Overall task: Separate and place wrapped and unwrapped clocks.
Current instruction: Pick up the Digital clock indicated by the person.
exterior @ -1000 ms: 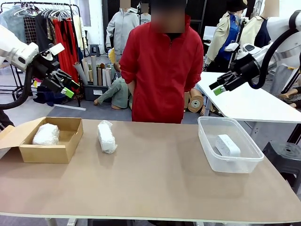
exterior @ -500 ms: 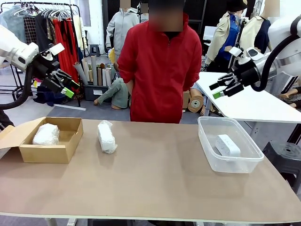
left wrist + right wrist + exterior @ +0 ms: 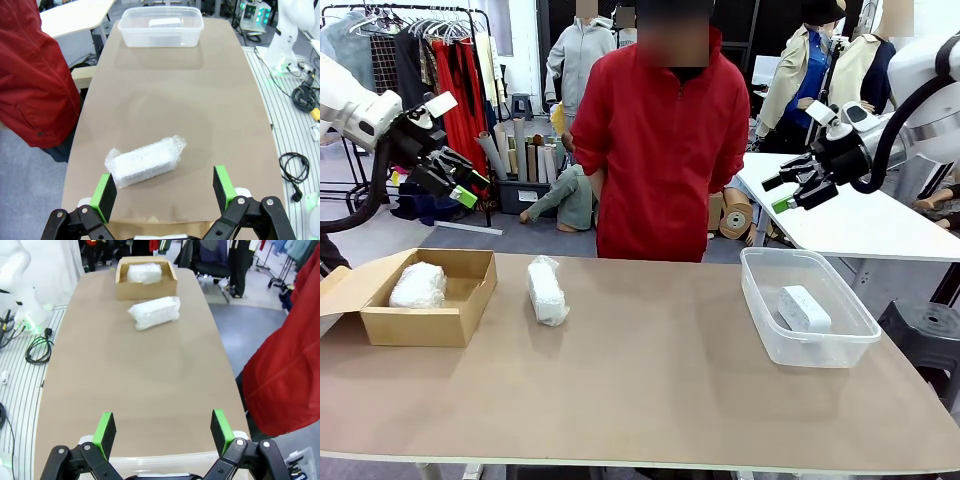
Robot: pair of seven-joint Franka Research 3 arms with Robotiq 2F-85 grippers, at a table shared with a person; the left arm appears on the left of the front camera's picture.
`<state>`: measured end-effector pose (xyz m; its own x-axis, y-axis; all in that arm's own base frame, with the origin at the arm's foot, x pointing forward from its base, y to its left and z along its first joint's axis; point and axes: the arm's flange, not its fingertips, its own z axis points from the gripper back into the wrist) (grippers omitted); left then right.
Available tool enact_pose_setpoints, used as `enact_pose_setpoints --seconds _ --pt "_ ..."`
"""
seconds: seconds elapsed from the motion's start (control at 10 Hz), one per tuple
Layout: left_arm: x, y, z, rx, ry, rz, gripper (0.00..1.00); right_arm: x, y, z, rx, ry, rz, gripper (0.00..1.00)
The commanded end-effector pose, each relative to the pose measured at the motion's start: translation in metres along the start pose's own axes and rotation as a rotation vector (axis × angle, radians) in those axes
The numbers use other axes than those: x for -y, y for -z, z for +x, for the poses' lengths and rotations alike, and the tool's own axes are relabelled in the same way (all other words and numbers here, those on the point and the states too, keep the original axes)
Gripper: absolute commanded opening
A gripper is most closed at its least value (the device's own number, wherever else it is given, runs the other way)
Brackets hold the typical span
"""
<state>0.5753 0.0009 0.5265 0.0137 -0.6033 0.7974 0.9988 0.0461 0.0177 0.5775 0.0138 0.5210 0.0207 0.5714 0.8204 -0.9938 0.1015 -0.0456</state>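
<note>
Left gripper (image 3: 470, 187) upper left, right gripper (image 3: 773, 194) upper right: jaws spread, empty. Wrapped clock (image 3: 547, 291) left of centre on table (image 3: 660, 380), beside box (image 3: 460, 312). Risk: pinch catches loose film only, so bundle slips.

place: garment workshop doubling as a robot lab | signs: clothes rail (image 3: 405, 12) hung with garments (image 3: 445, 70); upright material rolls (image 3: 520, 148) in a crate; floor cables (image 3: 294, 167) beside the brown worktop (image 3: 650, 380); white robot arm base (image 3: 287, 35)

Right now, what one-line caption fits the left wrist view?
Left gripper, jaws open, facing a bubble-wrapped clock on the table; a bare clock lies in the far clear tub.
</note>
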Motion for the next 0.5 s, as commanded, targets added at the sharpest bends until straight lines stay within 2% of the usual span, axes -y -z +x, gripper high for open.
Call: enact_pose_setpoints --seconds 0.0,0.4 --pt "0.0011 -0.0017 0.0018 0.001 0.003 0.002 1.00 0.0000 -0.0023 0.0022 0.003 -0.016 -0.010 1.00" --pt "0.0011 -0.0017 0.0018 0.001 0.003 0.002 1.00 0.0000 -0.0023 0.0022 0.003 -0.016 -0.010 1.00"
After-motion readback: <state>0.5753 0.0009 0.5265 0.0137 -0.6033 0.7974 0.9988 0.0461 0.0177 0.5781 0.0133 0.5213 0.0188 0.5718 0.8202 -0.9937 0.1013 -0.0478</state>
